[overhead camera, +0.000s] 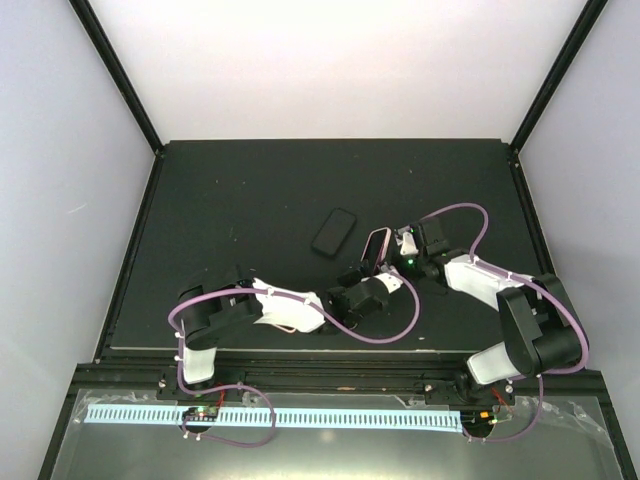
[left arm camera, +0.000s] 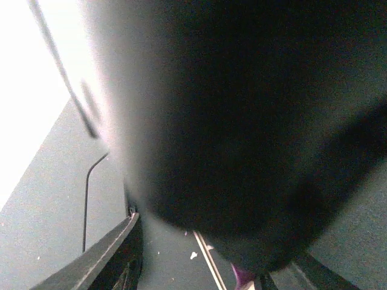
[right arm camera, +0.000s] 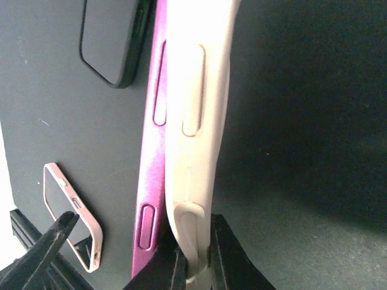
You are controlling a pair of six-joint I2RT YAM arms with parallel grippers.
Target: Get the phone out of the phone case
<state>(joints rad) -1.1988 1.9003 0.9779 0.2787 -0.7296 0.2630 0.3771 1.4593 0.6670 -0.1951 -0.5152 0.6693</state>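
Observation:
The magenta phone [right arm camera: 152,151] stands on edge, partly peeled out of its cream case [right arm camera: 199,109]. My right gripper [right arm camera: 195,269] is shut on the case's lower edge. In the top view the phone and case [overhead camera: 378,246] are held up between the two grippers, with the right gripper [overhead camera: 405,258] on their right. My left gripper [overhead camera: 355,285] is at their near end. In the left wrist view a dark blurred mass fills the frame. A sliver of the purple phone [left arm camera: 242,279] shows at the bottom between the fingers [left arm camera: 112,257]. Its grip is hidden.
A black phone-shaped slab [overhead camera: 333,231] lies flat on the dark mat [overhead camera: 230,200] just left of the grippers, and it also shows in the right wrist view [right arm camera: 112,36]. A small pink-rimmed dark object [right arm camera: 69,214] sits at the lower left of that view.

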